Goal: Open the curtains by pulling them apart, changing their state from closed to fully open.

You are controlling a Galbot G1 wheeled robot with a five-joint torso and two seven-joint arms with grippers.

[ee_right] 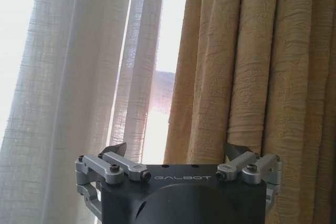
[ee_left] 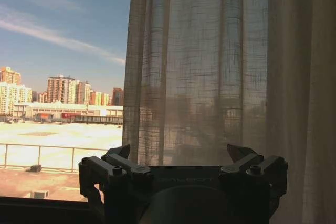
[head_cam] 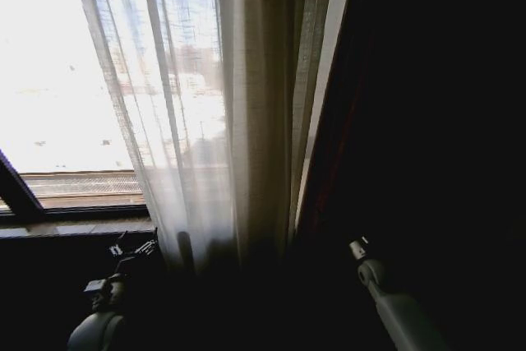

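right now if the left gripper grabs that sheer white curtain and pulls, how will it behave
The sheer white curtain is see-through with long soft pleats, so probably light and floppy, bunching rather than moving as a sheet. The left gripper, open near its edge, may find the thin weave slips.

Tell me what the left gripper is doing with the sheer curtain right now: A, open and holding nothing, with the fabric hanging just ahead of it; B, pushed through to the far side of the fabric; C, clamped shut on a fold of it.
A: in the left wrist view the left gripper has its fingers spread with nothing between them, and the sheer curtain hangs just ahead of it.
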